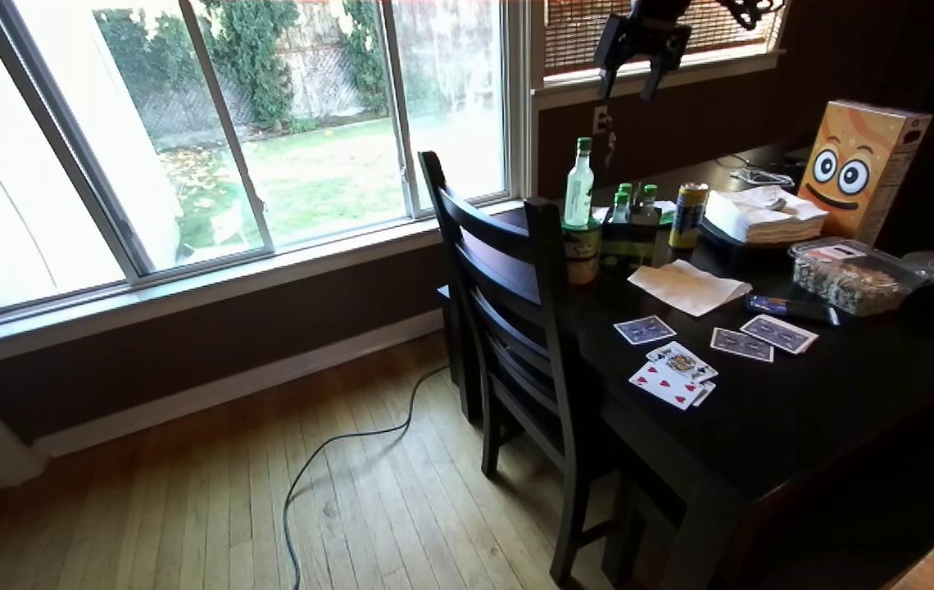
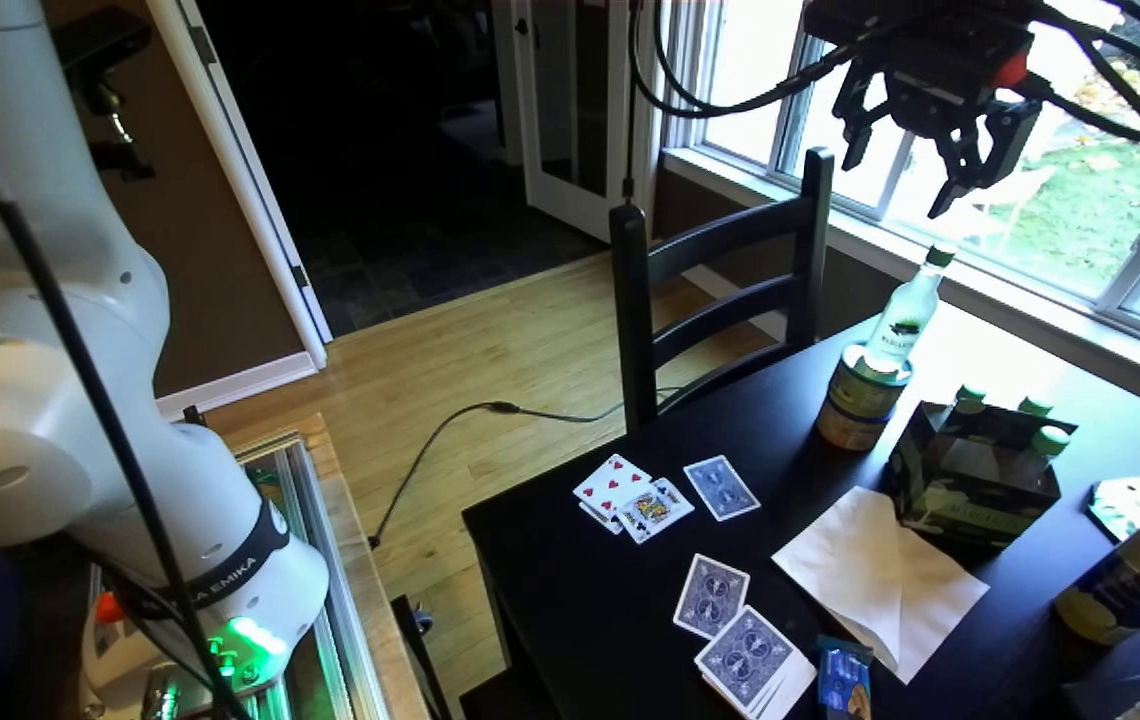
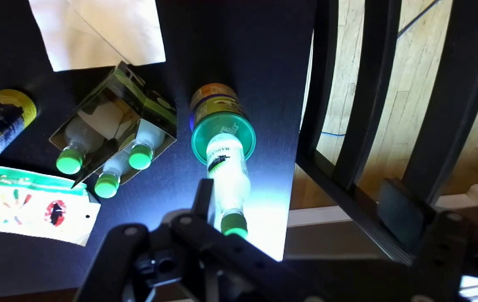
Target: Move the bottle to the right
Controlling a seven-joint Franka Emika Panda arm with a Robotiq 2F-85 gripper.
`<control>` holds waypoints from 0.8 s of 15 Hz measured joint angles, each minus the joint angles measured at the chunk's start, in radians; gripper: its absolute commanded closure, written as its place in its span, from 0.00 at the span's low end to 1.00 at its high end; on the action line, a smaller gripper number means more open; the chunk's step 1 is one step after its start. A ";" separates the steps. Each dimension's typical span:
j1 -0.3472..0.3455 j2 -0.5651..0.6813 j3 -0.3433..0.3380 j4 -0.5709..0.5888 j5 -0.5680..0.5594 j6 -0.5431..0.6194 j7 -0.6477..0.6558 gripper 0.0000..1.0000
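The bottle [image 1: 578,192] is slim, pale green and translucent, with a green cap. It stands upright on the green lid of a round tub [image 2: 858,405] near the table edge, in both exterior views [image 2: 902,320]. In the wrist view the bottle [image 3: 228,176] shows from above, overexposed, its cap partly behind the near finger. My gripper [image 1: 626,92] is open and empty, above the bottle and apart from it. It also shows open in an exterior view [image 2: 895,190]. In the wrist view the fingers [image 3: 302,195] are spread wide, with the bottle beside the left finger.
A dark cardboard carrier [image 2: 975,490] with several green-capped bottles stands beside the tub. A chair [image 1: 500,287] rises close to the table edge. A can [image 1: 688,217], a napkin [image 2: 885,590], playing cards [image 1: 676,373] and an orange box [image 1: 860,172] are on the table.
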 measured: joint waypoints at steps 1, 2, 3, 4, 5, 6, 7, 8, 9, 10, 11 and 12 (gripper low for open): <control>0.000 0.001 0.001 0.002 0.000 0.000 0.000 0.00; 0.000 0.001 0.002 0.004 0.001 0.000 0.000 0.00; 0.000 0.001 0.002 0.005 0.001 0.000 0.000 0.00; 0.000 0.000 0.002 0.005 0.000 0.000 0.000 0.00; 0.000 0.002 0.002 0.006 -0.004 0.002 0.000 0.00; -0.001 0.006 0.002 0.007 -0.008 0.005 0.001 0.00; -0.001 0.013 0.002 0.009 -0.009 0.008 0.001 0.00; -0.001 0.024 0.001 0.011 -0.010 0.016 0.001 0.00; -0.001 0.038 0.002 0.013 -0.010 0.028 0.001 0.00; -0.001 0.053 0.003 0.016 -0.010 0.047 0.000 0.00; -0.001 0.070 0.003 0.020 -0.010 0.068 0.000 0.00; -0.001 0.088 0.004 0.028 -0.010 0.087 0.000 0.00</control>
